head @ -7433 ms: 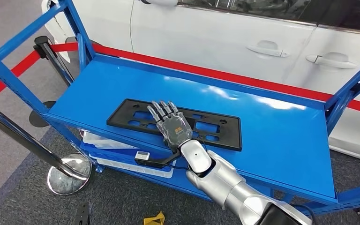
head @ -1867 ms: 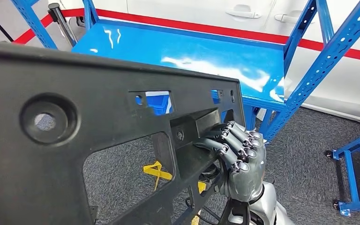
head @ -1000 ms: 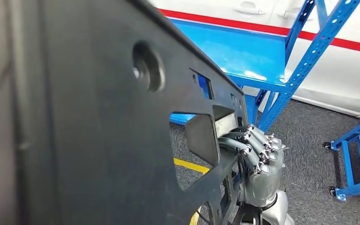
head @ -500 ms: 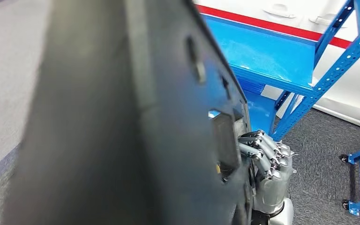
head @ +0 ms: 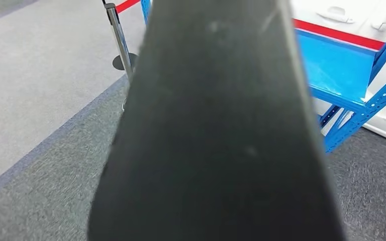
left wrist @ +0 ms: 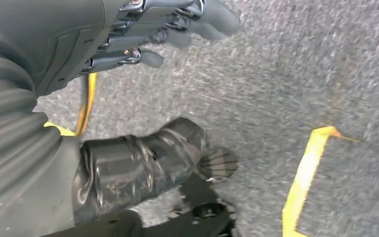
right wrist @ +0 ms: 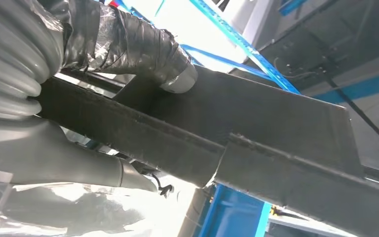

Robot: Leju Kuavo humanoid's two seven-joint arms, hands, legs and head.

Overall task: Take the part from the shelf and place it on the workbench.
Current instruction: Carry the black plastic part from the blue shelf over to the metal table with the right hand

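The flat black plastic part [head: 216, 140], gripped by the right hand [right wrist: 34, 123], rises edge-on close before the head camera. The left hand [left wrist: 128, 34] hangs slack, fingers apart, holding nothing, over grey carpet [left wrist: 286, 74]. Beyond the part stands the blue metal shelf [head: 339, 68].

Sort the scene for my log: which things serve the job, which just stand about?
Job:
black plastic part
right hand, gripping the part
blue shelf

Standing about:
left hand, holding nothing
stanchion post
white car
yellow floor tape
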